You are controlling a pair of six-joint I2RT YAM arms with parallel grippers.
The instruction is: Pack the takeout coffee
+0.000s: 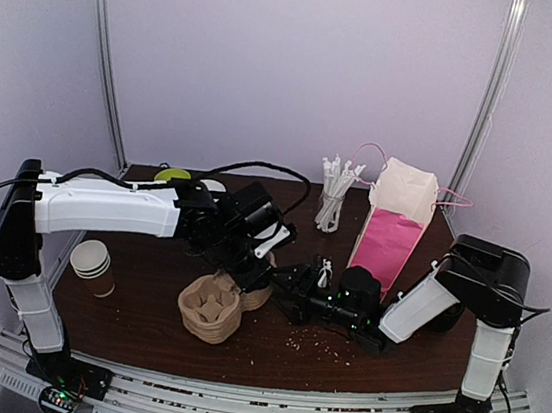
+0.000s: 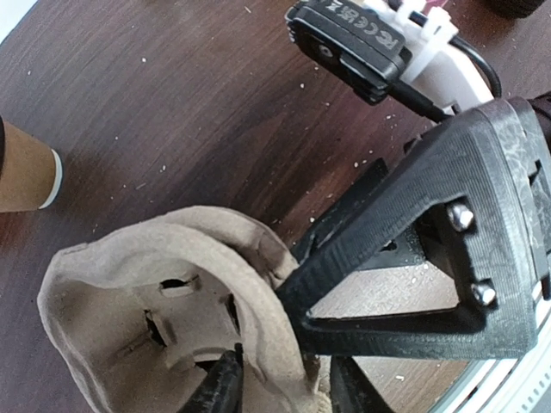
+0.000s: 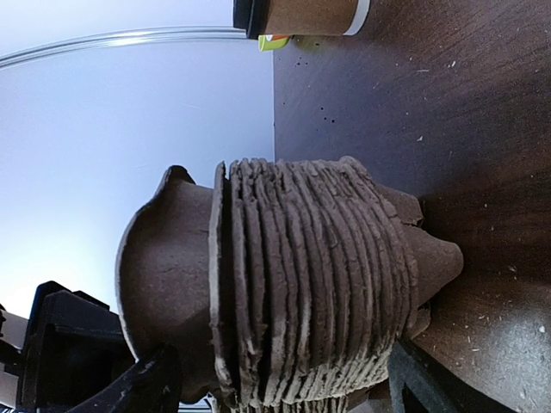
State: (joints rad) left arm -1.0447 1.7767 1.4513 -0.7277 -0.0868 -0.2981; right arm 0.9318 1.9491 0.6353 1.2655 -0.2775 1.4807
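Right wrist view: right end effector (image 3: pixel 284 379) spread around ribbed stack of moulded pulp trays (image 3: pixel 310 284); left end effector (image 2: pixel 280 387) is closing around tray rim.

Carrier stack (image 1: pixel 211 309) lies mid-table, cup stack (image 1: pixel 93 267) to its left, bag (image 1: pixel 392 231) behind right.

Soft, even light with a violet tint fills all views, shadows are weak, and the near pincer parts are slightly blurred.
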